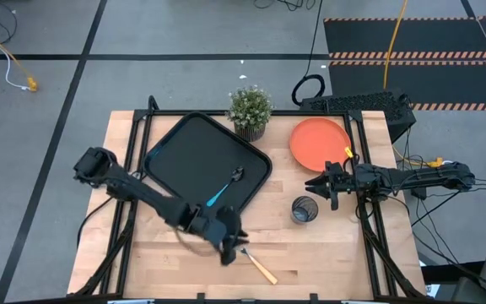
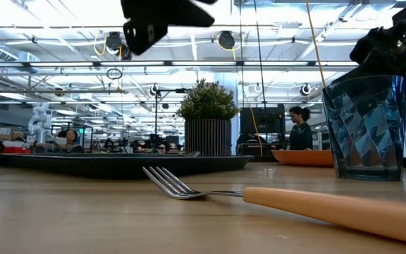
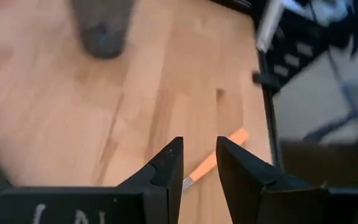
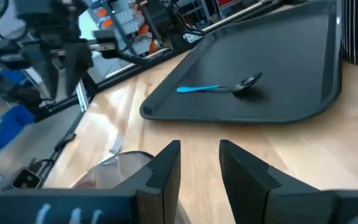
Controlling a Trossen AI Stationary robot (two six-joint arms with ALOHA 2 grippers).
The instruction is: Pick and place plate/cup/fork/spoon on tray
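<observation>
The black tray lies at the far left-centre, with the blue-handled spoon lying flat on its near right part. At the far right the orange plate lies flat on the table. The dark cup stands upright near the middle. The fork with its orange handle lies flat near the front edge. My left gripper hovers open just above the fork's tines end, nothing between its fingers. My right gripper waits open above the table, between cup and plate.
A potted green plant stands at the far edge between tray and plate. Black frame rails run along the table's sides. Bare wood lies between the tray's near rim and the front edge.
</observation>
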